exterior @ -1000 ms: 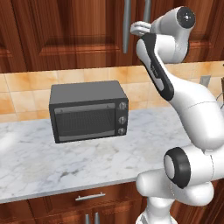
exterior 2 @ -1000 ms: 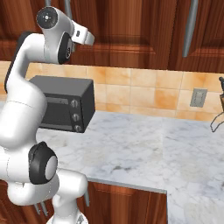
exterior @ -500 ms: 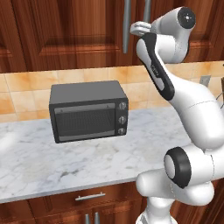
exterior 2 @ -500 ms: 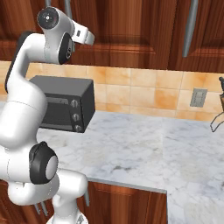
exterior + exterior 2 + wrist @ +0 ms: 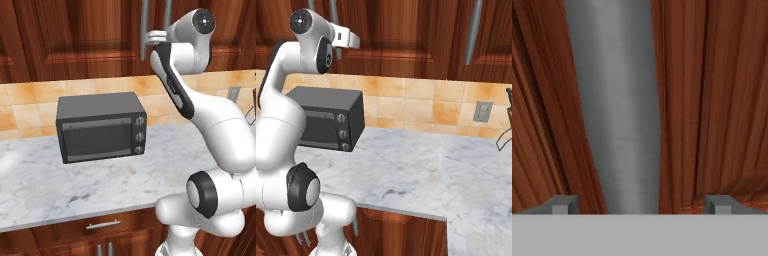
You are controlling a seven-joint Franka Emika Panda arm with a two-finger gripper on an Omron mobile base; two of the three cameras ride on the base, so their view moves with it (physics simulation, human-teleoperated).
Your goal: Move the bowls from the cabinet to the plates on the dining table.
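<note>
Up at the cabinet (image 5: 90, 40) we've got the arm stretched high, gripper (image 5: 641, 204) wide open around, maybe touching, a door handle (image 5: 614, 110).

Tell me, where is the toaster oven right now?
The toaster oven stands on the marble counter against the tiled wall, below the closed wooden cabinet, to the arm's left.

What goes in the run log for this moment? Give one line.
phase: reach for cabinet door | gripper: open, fingers straddling silver bar handle | bowls: none out | toaster oven: on counter
</note>
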